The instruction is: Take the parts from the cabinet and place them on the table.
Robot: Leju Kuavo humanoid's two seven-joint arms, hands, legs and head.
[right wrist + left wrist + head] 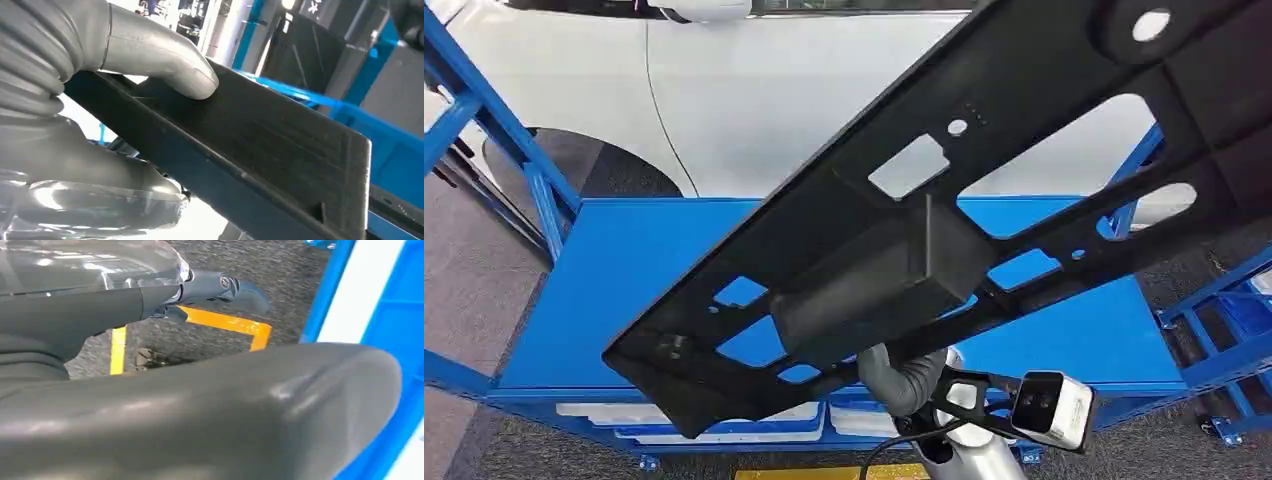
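Observation:
A long black plastic part (904,230) with several cut-outs hangs slanted above the blue table (624,270) in the head view, its low end near the table's front left. My right hand (902,378) grips it from underneath at the boxy block in its middle. In the right wrist view the thumb (165,60) presses on the black part (280,145). My left hand (200,410) holds nothing, with its fingers (225,290) stretched out apart from the thumb, above grey carpet.
A white car (774,90) stands behind the table. A blue frame (484,120) rises at the left and a blue rack (1224,330) stands at the right. White bins (724,425) sit under the tabletop. Yellow tape (225,322) marks the floor.

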